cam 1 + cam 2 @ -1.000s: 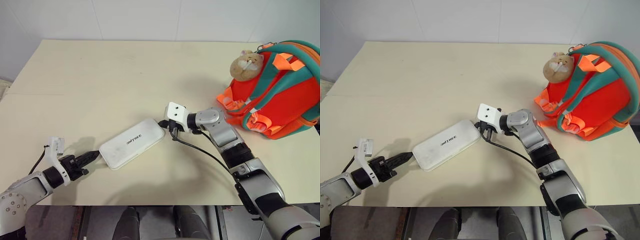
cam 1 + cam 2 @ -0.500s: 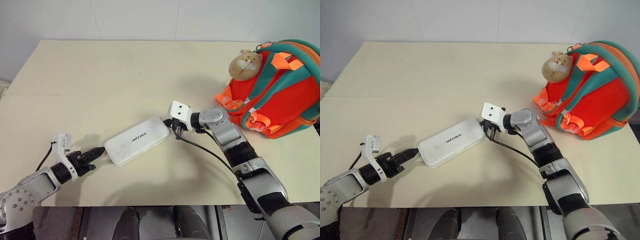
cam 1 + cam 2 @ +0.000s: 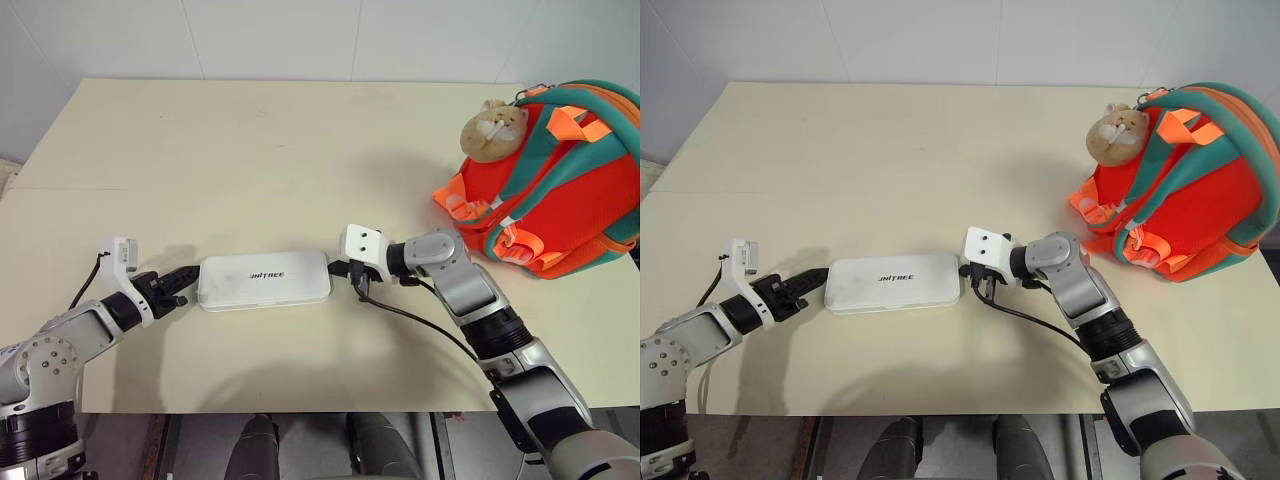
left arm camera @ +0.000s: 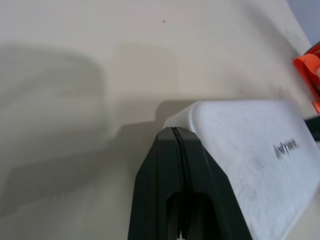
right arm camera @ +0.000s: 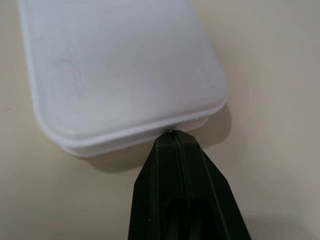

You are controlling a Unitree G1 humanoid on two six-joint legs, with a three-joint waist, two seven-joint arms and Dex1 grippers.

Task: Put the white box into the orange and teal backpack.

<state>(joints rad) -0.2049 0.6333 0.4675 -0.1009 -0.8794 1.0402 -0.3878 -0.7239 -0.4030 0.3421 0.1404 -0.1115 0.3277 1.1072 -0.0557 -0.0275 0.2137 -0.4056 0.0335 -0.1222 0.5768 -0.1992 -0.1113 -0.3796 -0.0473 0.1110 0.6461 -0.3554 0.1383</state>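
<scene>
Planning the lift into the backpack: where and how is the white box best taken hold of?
Probably by its two short ends, one gripper from each side. The white box lies flat on the table, leaving no top edge to pinch. The left gripper and right gripper, both shut, already sit at opposite ends, so squeezing it between them suits its pose.

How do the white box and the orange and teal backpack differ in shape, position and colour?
The white box is flat and rectangular and lies low; the orange and teal backpack is rounded and stands much taller. The box is plain white with small dark lettering; the backpack is bright, with a plush charm. The box lies near the table's front edge, the backpack at its right end. Both rest on the table.
</scene>
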